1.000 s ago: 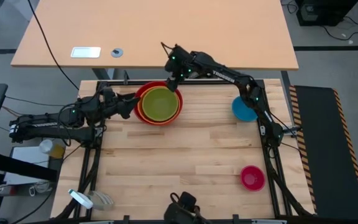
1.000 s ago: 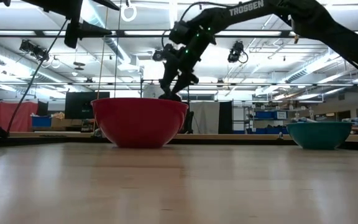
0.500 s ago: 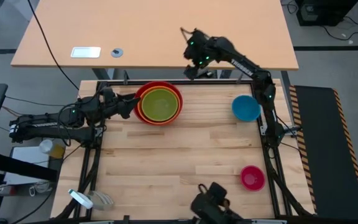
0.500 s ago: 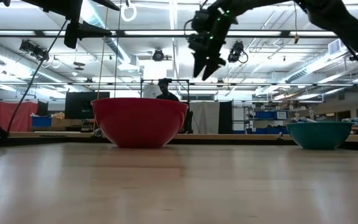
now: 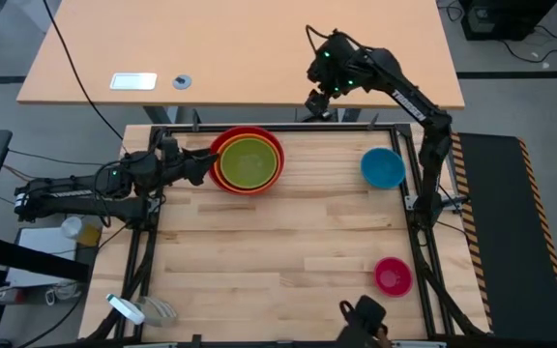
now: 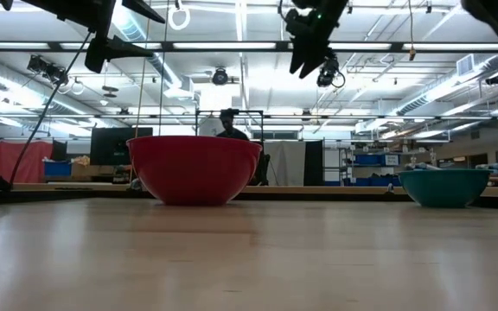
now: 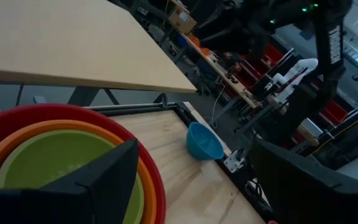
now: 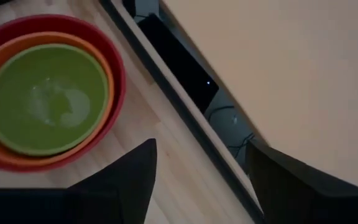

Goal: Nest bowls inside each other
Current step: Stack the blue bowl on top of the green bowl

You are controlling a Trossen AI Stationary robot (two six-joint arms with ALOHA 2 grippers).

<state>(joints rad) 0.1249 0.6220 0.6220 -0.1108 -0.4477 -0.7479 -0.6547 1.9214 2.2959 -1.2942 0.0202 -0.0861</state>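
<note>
The red bowl [image 5: 222, 145] stands at the table's far left on its base, with the orange bowl [image 5: 219, 171] and the lime green bowl [image 5: 250, 161] nested in it. The blue bowl [image 5: 382, 168] sits alone at the far right. The pink bowl [image 5: 392, 276] is near the right front corner. My left gripper [image 5: 204, 165] is open and level, high above the stack's left rim. My right gripper [image 5: 318, 104] hangs high over the table's far edge, right of the stack, open and empty [image 8: 201, 146].
A black frame rail [image 5: 356, 127] runs along the table's edges. Beyond the far edge is a beige desk [image 5: 259, 48] with a white device [image 5: 132, 81]. Bare wood lies open in the middle [image 5: 278, 232]. A person [image 6: 228, 121] is visible far behind the red bowl.
My right gripper has risen from just over the stack's far rim and swung toward the table's right and far edge, with nothing in it. The three nested bowls have stayed where they were.
</note>
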